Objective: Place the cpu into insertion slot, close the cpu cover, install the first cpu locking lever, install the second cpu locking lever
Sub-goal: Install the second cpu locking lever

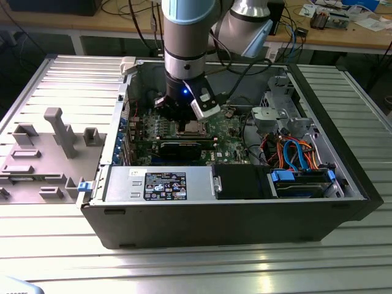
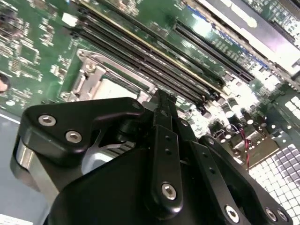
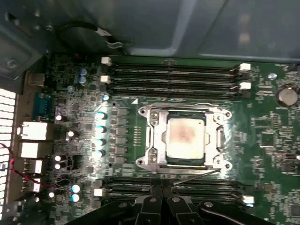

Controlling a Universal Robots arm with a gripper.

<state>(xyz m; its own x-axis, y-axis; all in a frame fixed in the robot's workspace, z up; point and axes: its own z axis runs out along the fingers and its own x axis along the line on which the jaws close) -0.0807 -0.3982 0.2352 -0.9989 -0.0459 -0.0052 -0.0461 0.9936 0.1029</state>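
Observation:
The cpu (image 3: 185, 136), a silvery square, lies in the insertion slot (image 3: 187, 162) on the green board. The cpu cover (image 3: 154, 137) lies flat around it, its window framing the chip. One thin wire lever (image 3: 187, 104) runs along one side of the socket. A second lever (image 3: 197, 174) lies slanted along the opposite side, nearest my fingers. My gripper (image 3: 161, 188) hangs just beside the socket, over the memory slots, with its fingers (image 3: 154, 199) pressed together and nothing between them. In the second wrist view my gripper (image 2: 161, 96) hides most of the socket (image 2: 101, 84). In the exterior view my gripper (image 1: 184, 117) is low inside the case, over the socket (image 1: 195, 127).
Long black memory slots (image 3: 173, 75) flank the socket on two sides. A black expansion card (image 1: 179, 147), a power supply (image 1: 158, 184) and a drive bay with orange and blue cables (image 1: 294, 153) fill the open case (image 1: 214, 226). A grey fixture (image 1: 55, 147) stands at the exterior view's left.

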